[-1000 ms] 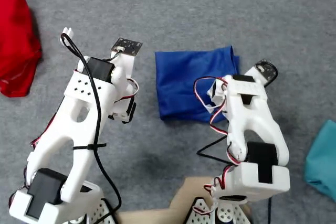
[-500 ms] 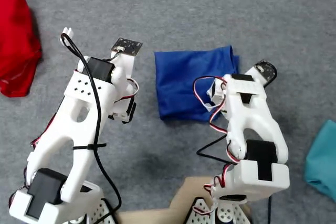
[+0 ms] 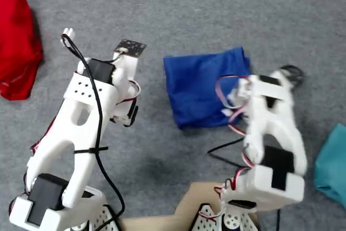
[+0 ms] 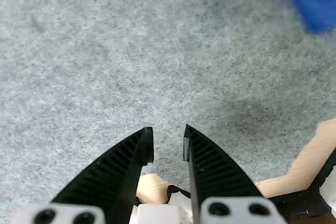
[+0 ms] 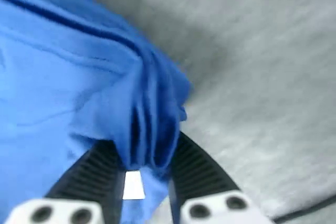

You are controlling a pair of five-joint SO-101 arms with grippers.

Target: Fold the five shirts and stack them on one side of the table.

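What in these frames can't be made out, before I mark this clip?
Red shirt: high view, cut off by the left edge, so its fold state is unclear.
Teal shirt: high view, cut off by the right edge; only a corner shows.
Blue shirt: high view, its near right corner is hidden under the right arm.
Right jaws: right wrist view, bunched blue cloth hides how deep the grip goes.

On the table point(image 3: 227, 9), the folded shirt point(image 3: 203, 87) lies just off centre toward 1 o'clock. A second shirt point(image 3: 19, 41) sits at the 10 o'clock edge and a third shirt point(image 3: 331, 166) at the 4 o'clock edge. The right gripper point(image 5: 144, 150) pinches the folded shirt, seemingly at its 4 o'clock corner. The left gripper point(image 4: 168, 142) hangs at 9 o'clock, apart from it.
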